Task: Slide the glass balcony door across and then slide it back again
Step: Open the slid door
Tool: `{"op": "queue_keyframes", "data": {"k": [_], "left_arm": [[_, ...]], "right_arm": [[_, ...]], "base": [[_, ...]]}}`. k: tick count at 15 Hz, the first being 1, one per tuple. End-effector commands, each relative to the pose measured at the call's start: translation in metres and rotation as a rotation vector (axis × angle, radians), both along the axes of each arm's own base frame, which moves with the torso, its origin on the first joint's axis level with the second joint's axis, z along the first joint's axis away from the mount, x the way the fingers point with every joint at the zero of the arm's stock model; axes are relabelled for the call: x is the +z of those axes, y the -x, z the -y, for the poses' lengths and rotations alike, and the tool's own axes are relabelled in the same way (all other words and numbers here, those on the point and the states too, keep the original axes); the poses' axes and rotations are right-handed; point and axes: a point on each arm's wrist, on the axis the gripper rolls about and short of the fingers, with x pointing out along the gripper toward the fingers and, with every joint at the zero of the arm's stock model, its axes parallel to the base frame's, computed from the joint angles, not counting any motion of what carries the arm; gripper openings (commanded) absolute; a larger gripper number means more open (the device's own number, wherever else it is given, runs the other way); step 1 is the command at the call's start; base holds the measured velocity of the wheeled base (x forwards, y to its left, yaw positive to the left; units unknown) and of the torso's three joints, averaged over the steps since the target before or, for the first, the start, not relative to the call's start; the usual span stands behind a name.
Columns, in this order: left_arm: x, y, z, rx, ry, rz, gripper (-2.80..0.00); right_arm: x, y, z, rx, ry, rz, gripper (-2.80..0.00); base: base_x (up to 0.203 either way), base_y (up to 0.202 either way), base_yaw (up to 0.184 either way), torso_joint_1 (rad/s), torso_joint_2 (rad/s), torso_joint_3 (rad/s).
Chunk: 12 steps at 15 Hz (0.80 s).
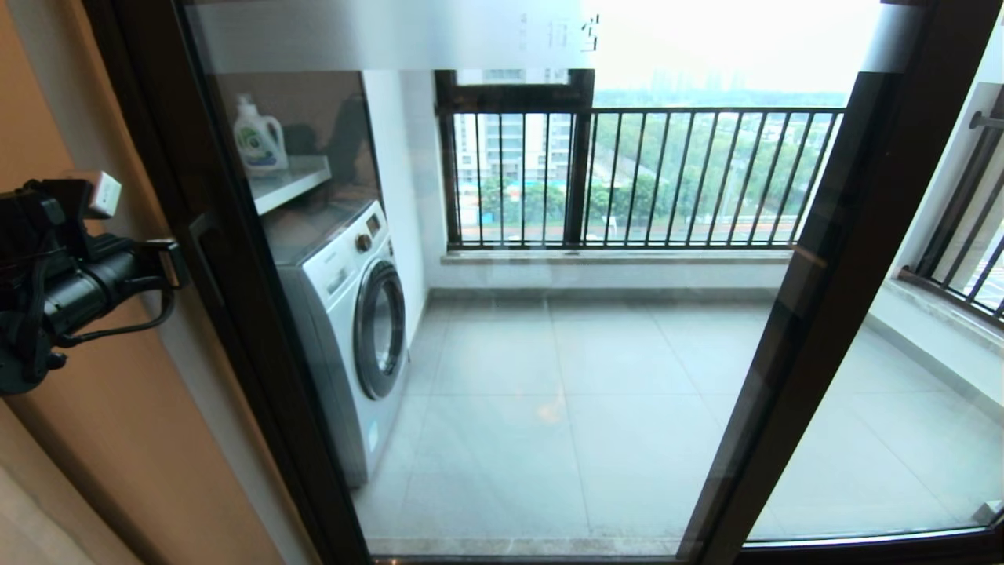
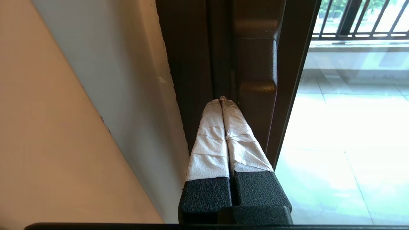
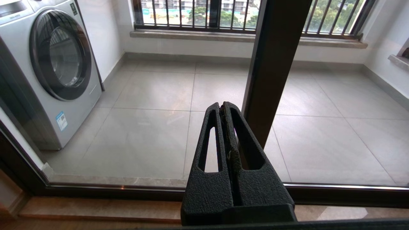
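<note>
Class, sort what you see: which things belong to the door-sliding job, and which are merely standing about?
Belongs to the job:
glass balcony door
door handle
left gripper, shut, tips at the handle

Merely standing about:
washing machine
detergent bottle
shelf
railing

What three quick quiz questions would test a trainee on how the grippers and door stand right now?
1. True or false: the left gripper has its fingertips at the glass balcony door frame beside the bar handle.
2. The right gripper is: A open, B shut.
3. Which appliance stands on the balcony behind the glass?

Key: 1 true; 2 B; 3 the washing machine.
</note>
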Motion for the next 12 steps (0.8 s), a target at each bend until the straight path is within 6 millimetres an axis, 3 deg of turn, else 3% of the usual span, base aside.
{"op": "queue_keyframes", "data": {"k": [1, 12], "left_arm": [[0.001, -0.001, 0.015, -0.039, -0.004, 0.008, -2.80], [-0.002, 0.000, 0.027, -0.036, -0.007, 0.012, -2.80]], "right_arm": [[-0.001, 0.000, 0.000, 0.001, 0.001, -0.001, -2.80], [-0.001, 0.000, 0.000, 0.001, 0.002, -0.001, -2.80]], "base": [[0.000, 0.000, 0.000, 0.000, 0.00, 0.000], [0.000, 0.000, 0.000, 0.000, 0.00, 0.000]]}}
